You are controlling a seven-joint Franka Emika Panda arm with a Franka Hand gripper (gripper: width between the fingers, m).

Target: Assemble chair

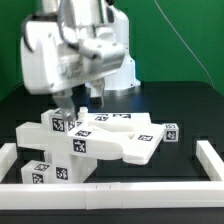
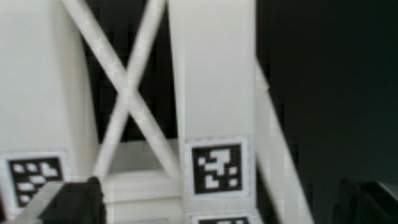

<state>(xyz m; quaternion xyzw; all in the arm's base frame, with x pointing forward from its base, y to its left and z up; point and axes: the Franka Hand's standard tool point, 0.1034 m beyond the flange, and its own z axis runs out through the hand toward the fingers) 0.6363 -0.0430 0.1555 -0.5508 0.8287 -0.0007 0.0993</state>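
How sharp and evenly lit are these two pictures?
Exterior view: the gripper and arm are smeared with blur and glare, while the chair parts read clearly. Wrist view: soft throughout, yet one tag stays legible against black gaps.

Arm reaching down, end effector [image 1: 72, 103] jaws apparently spread wide, gripping nothing.
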